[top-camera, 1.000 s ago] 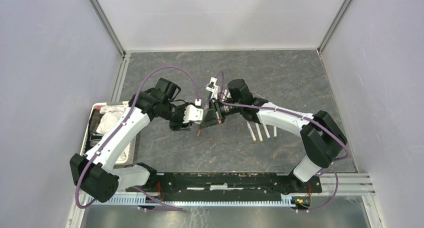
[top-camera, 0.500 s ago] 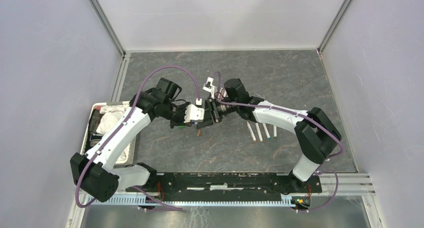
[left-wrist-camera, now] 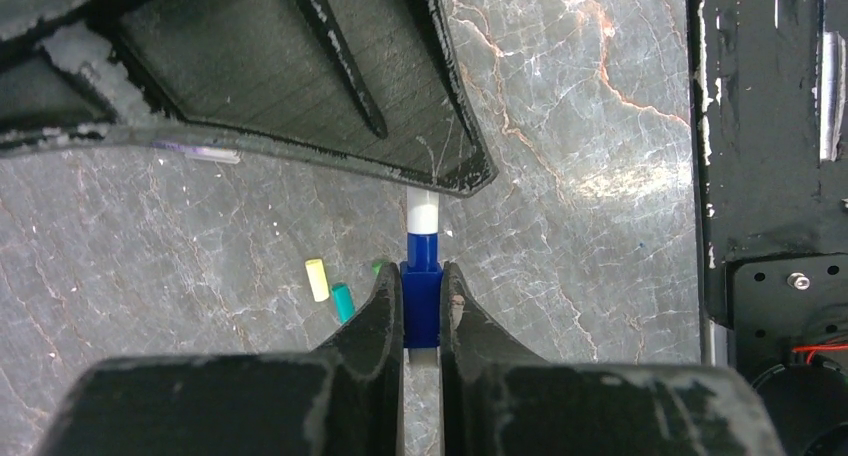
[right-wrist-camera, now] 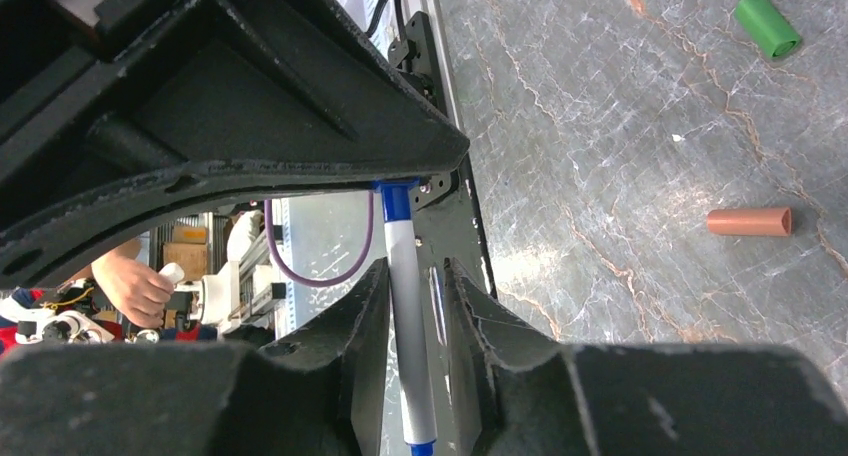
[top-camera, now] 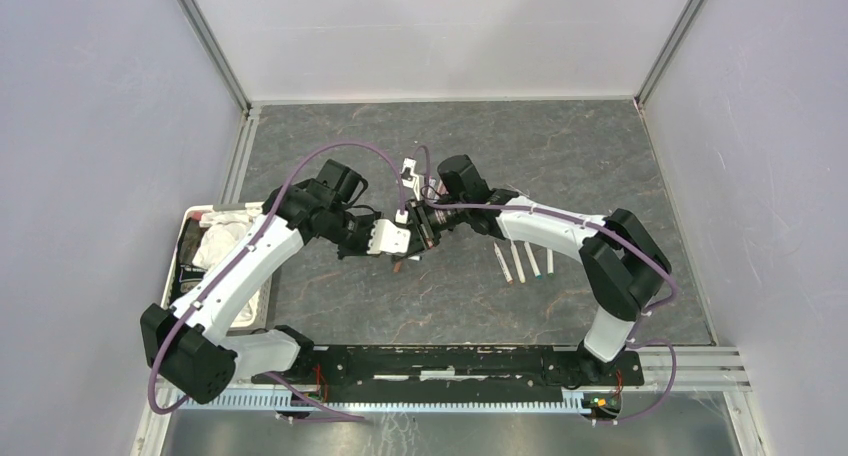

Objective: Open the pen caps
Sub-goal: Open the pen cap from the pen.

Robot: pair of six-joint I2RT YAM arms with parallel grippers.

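My left gripper (left-wrist-camera: 421, 273) is shut on the blue cap (left-wrist-camera: 421, 306) of a pen. The pen's white barrel (left-wrist-camera: 423, 214) runs forward under the right gripper's black finger. My right gripper (right-wrist-camera: 415, 268) is part open around that grey-white barrel (right-wrist-camera: 405, 306), and its blue cap end (right-wrist-camera: 394, 198) reaches into the left gripper. In the top view the left gripper (top-camera: 403, 240) and the right gripper (top-camera: 425, 226) meet tip to tip above the table's middle. Loose caps lie on the table: yellow (left-wrist-camera: 317, 279), teal (left-wrist-camera: 343, 301), green (right-wrist-camera: 767, 26) and brown (right-wrist-camera: 749, 221).
Several white pens (top-camera: 520, 261) lie side by side on the table under the right forearm. A tray (top-camera: 188, 276) with a white cloth sits at the left edge. A brown cap (top-camera: 398, 267) lies just below the grippers.
Both gripper tips have barely moved, with the same pen still between them. The right arm has shifted slightly left.
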